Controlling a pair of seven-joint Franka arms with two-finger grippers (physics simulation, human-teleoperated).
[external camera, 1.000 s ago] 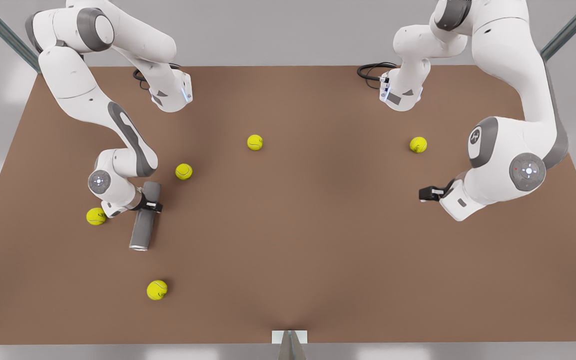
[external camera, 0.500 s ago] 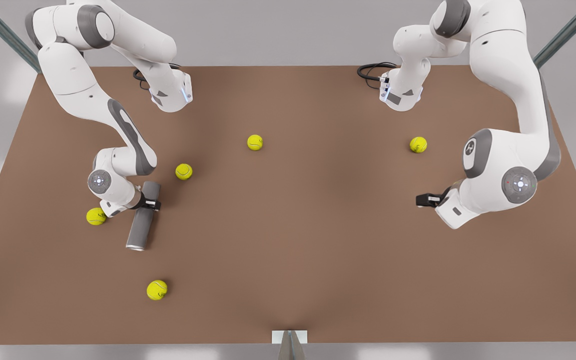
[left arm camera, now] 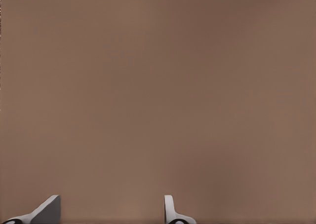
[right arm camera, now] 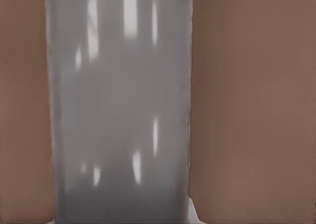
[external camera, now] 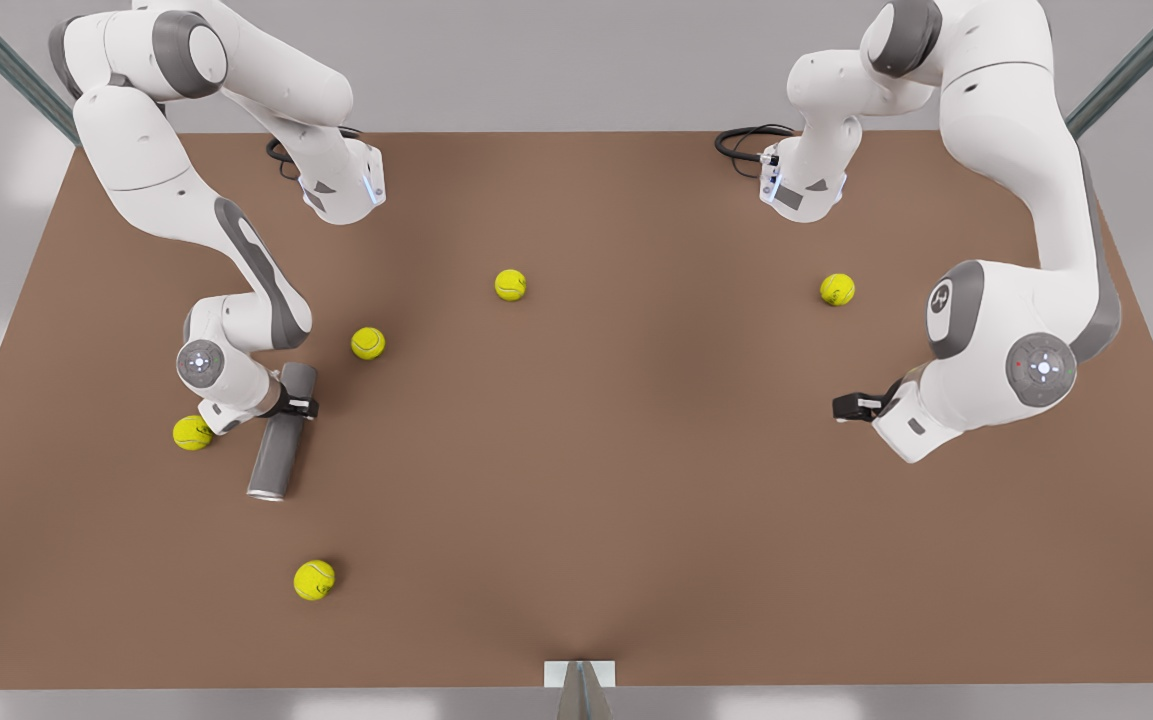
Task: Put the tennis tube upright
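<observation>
The tennis tube (external camera: 274,460) is a grey cylinder lying on the brown table (external camera: 576,480) at the front view's left, its silvery rim end toward the camera. My right gripper (external camera: 296,407) is shut across the tube's upper half, a black finger on each side. The right wrist view shows the tube's (right arm camera: 121,110) grey wall close up, with table on both sides. My left gripper (external camera: 844,406) hovers low over bare table at the front view's right. In the left wrist view it (left arm camera: 108,211) is open, with nothing between its fingertips.
Several yellow-green tennis balls lie around. One ball (external camera: 193,432) sits just beside the right wrist, another (external camera: 368,343) lies behind the tube, and a third (external camera: 314,579) is nearer the front edge. Others (external camera: 510,285) lie mid-table and far right.
The right gripper and the tube have shifted slightly toward the front view's left, the rim end swinging that way. The left arm dropped a little and has since settled.
</observation>
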